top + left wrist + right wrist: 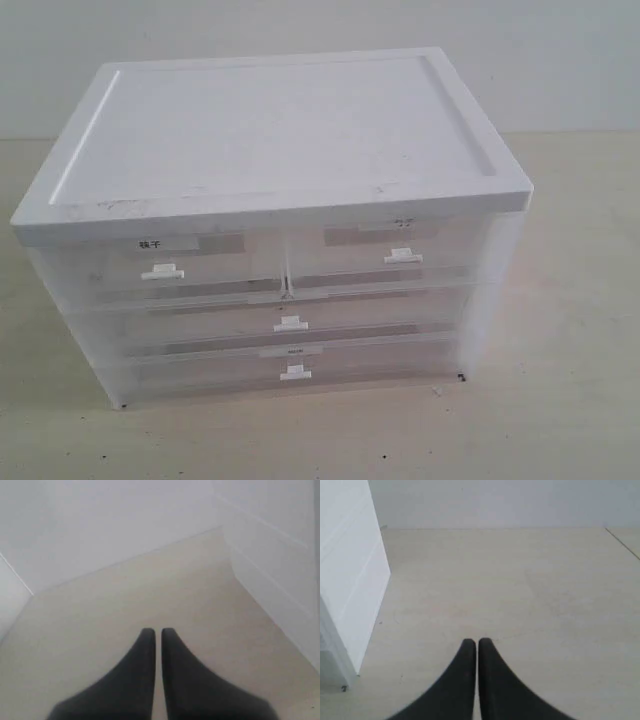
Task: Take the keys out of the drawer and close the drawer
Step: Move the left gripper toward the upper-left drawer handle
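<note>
Left gripper [156,631] and right gripper [477,642] are pinched closed; drawer unit [270,150] faces camera broadside.

Closed at the left tool [157,631], dark tapered fingers [132,680] lying side by side with only a thin slit between the tips, clasping nothing and touching nothing; closed likewise at the right tool [477,642], fingers all but meeting along their inner edges, tips level, empty and hanging free.

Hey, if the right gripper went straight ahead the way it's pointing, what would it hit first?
Nothing close: the right gripper points over bare table, with the drawer cabinet off to one side. Probably the table or the far wall first; depth is unclear.
</note>
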Action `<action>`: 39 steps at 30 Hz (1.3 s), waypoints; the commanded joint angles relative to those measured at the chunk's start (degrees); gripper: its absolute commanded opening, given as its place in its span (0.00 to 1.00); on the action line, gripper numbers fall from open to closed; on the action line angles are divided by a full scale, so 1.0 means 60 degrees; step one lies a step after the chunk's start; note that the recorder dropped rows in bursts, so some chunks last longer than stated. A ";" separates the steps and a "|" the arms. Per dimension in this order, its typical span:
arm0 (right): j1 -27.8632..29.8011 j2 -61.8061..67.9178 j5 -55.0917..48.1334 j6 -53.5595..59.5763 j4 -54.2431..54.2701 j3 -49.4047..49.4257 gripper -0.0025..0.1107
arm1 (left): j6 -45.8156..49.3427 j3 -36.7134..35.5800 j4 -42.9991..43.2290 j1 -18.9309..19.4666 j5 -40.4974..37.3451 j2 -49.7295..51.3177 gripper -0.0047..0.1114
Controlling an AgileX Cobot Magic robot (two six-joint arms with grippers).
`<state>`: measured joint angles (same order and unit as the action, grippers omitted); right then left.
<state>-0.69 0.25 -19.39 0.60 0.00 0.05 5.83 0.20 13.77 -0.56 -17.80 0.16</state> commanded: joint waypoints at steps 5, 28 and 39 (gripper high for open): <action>0.0027 -0.0041 0.2910 -0.0100 0.0000 -0.0009 0.02 | -0.0563 -0.0033 -0.0508 0.0047 0.3039 -0.0026 0.08; 0.0027 -0.0041 0.8295 -0.8902 -0.5478 -0.0009 0.02 | -1.1966 0.0120 0.6724 0.0005 1.0401 0.1153 0.08; 0.0027 0.3054 1.0548 -1.0696 -0.9921 -0.0009 0.02 | -0.9854 0.0672 0.9531 0.0005 1.2738 0.5927 0.08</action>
<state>-0.69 12.05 41.35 -64.05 -55.43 0.05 -58.18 3.80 70.94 -0.56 55.17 30.20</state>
